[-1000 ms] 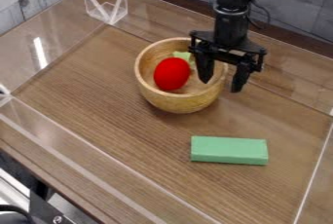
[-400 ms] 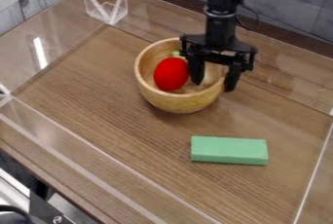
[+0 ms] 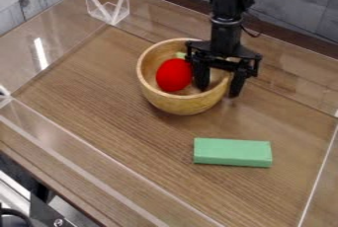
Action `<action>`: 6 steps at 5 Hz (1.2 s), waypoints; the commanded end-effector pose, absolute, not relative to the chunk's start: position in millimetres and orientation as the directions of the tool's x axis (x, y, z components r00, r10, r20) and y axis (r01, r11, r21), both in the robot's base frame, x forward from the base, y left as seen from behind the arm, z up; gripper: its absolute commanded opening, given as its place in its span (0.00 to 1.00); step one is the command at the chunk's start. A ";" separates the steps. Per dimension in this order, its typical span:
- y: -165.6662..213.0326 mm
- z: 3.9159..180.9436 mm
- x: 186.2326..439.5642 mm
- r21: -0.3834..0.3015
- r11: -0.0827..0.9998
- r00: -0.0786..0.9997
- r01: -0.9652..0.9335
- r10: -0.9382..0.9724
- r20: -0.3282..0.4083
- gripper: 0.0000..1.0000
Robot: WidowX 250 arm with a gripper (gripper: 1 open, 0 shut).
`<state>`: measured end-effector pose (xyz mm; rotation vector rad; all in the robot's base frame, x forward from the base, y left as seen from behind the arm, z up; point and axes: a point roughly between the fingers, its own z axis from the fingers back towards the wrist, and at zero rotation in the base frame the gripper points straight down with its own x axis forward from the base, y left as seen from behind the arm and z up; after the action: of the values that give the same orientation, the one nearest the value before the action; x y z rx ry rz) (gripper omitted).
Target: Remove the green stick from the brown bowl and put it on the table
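Beyond the red ball (image 3: 173, 74), the green stick (image 3: 183, 59) lay inside the brown bowl (image 3: 156, 100), against its far side, leftward in view from my black pincer (image 3: 215, 78), whose fingers stood apart over the bowl's right rim.

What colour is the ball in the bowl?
The ball in the bowl is red, seen best in the camera view.

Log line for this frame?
gripper: astride brown bowl's right rim | red ball: in bowl | grip on stick: unclear
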<state>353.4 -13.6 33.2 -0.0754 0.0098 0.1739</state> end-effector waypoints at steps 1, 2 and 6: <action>-22.0 58.4 367.5 -0.087 0.982 0.985 -0.165 0.169 0.042 0.00; -25.9 48.9 367.6 -0.090 0.978 0.981 -0.186 0.190 0.045 0.00; -22.7 17.3 371.0 -0.103 0.963 0.966 -0.249 0.255 0.051 0.00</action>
<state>369.3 -23.3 22.2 -0.0912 -0.0476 0.2486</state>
